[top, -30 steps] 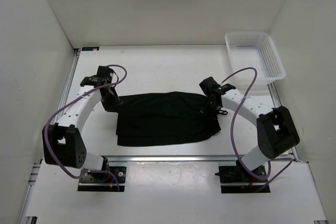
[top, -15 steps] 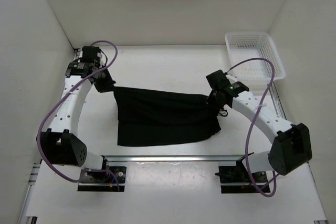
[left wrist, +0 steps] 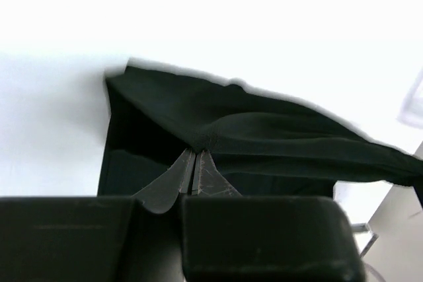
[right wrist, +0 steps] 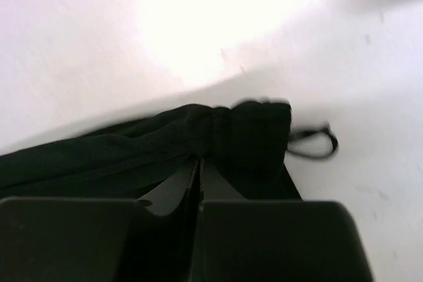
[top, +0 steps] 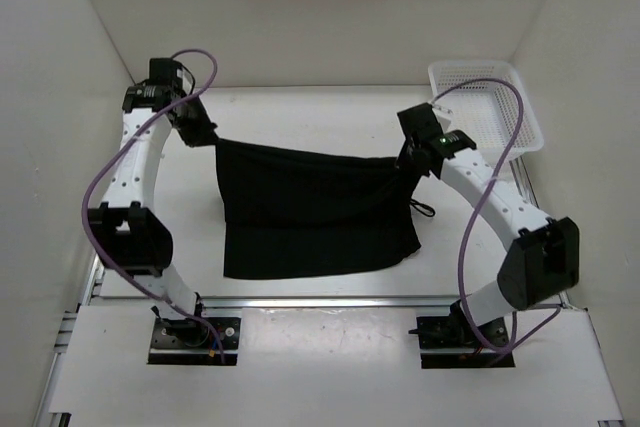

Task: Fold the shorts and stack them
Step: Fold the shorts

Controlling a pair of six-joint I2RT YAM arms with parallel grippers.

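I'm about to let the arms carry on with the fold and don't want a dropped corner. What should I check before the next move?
1. Left gripper shut on the left end of the shorts: ok.
2. Right gripper shut at the waistband: ok.
3. Top edge spread between both grippers: ok.
4. Lower edge resting on the table: ok.
5. Drawstring clear of the right gripper: ok, it loops loose beside it.
6. Both fabric layers caught in each pinch: cannot tell.
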